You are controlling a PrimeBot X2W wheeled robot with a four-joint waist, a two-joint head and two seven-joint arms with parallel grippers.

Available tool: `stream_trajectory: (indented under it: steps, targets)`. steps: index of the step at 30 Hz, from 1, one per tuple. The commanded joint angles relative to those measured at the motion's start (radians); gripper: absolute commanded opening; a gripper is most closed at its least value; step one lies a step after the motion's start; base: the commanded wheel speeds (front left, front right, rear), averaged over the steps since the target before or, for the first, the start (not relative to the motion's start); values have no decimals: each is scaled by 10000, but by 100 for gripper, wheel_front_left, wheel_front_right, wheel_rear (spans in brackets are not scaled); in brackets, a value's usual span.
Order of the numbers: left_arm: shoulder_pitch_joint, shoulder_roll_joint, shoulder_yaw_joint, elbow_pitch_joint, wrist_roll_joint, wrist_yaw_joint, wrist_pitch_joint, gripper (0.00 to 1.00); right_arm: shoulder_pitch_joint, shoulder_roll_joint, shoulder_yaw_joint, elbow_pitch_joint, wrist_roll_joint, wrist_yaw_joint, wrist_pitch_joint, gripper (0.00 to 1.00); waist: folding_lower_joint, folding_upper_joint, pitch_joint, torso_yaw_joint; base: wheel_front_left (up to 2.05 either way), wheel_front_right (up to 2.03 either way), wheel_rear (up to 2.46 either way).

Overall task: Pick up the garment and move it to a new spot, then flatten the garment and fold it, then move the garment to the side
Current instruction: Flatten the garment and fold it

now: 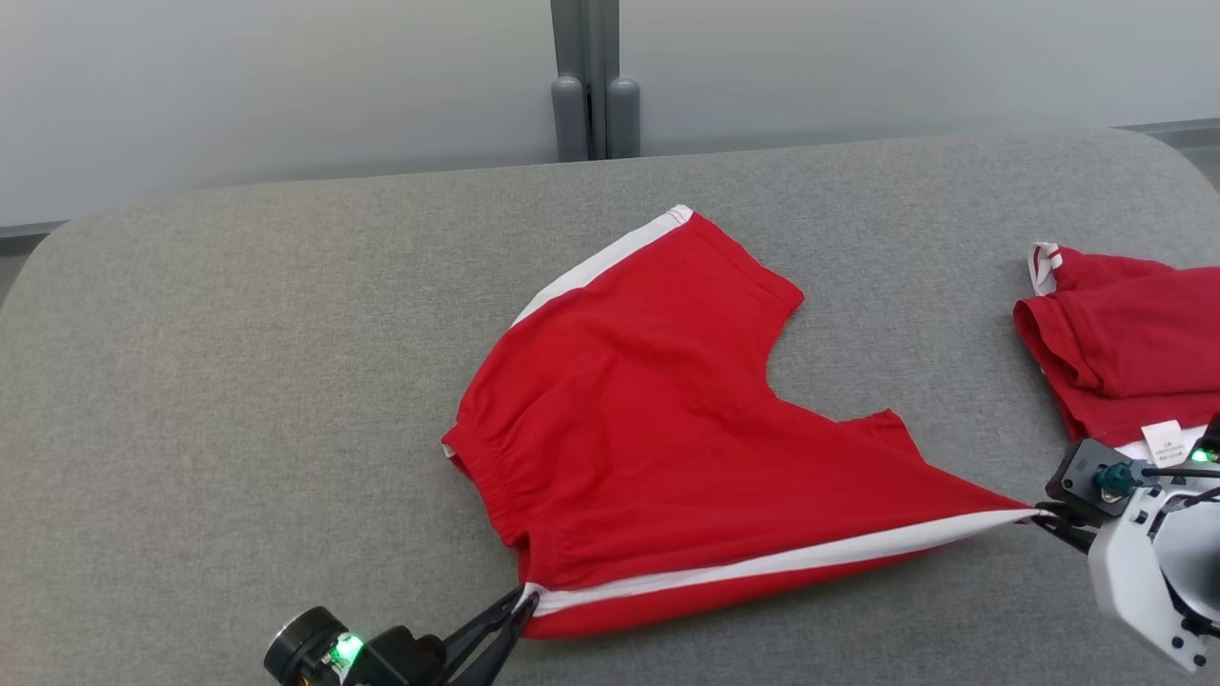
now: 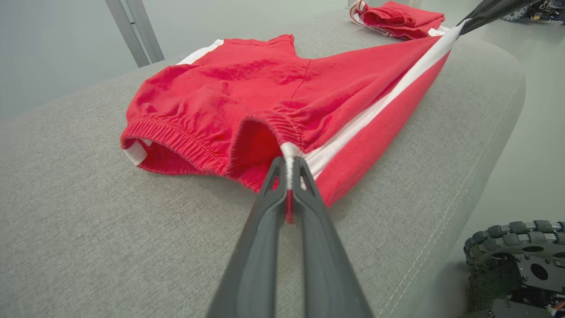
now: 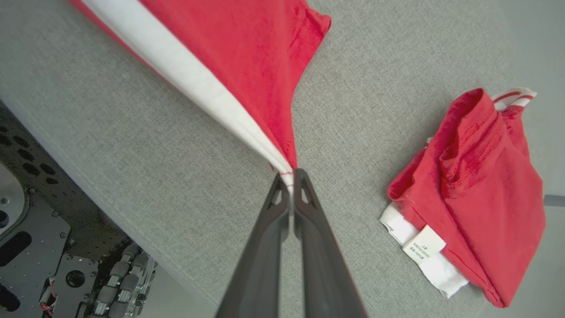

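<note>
The garment (image 1: 658, 410) is a pair of red shorts with white side stripes, spread on the grey cushioned surface (image 1: 238, 381). My left gripper (image 1: 526, 602) is shut on its waistband corner at the white stripe, seen close in the left wrist view (image 2: 289, 170). My right gripper (image 1: 1047, 517) is shut on the hem end of the same striped edge, seen in the right wrist view (image 3: 289, 176). That edge is pulled taut between the two grippers and lifted a little off the surface. The garment (image 2: 247, 88) has its far leg lying flat.
A second red garment (image 1: 1125, 333), folded with a white label, lies at the right edge (image 3: 476, 198). The surface's front edge runs just beside both grippers, with the robot's wheeled base (image 2: 516, 260) below. A grey post (image 1: 591, 95) stands behind.
</note>
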State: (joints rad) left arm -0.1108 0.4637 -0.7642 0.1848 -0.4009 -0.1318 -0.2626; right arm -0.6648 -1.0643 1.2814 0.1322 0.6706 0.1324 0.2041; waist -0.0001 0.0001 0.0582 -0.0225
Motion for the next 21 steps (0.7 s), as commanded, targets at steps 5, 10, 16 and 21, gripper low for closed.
stream_trajectory:
  steps: [5, 10, 16, 21]
  targets:
    - [-191, 80, 246, -348, -58, 31, -24, 0, -376, -696, -435, -559, -202, -37, 290, 0, 1, -1, 88, 208, 0, 0, 0]
    - [-588, -250, 462, -497, 52, 31, -23, 0, -852, -765, -779, -767, -382, -37, 394, 0, 1, -1, 187, 581, 0, 0, 0]
    - [-1321, -816, 593, -567, 85, 31, -23, 0, -1801, -858, -829, -749, -716, -35, 691, 0, 1, -1, 530, 1313, 0, 0, 0]
    - [-1825, -1532, 897, -373, -116, 29, -23, 0, -3030, -479, -640, -463, -613, -31, 883, 0, 1, -1, 939, 1935, 0, 0, 0]
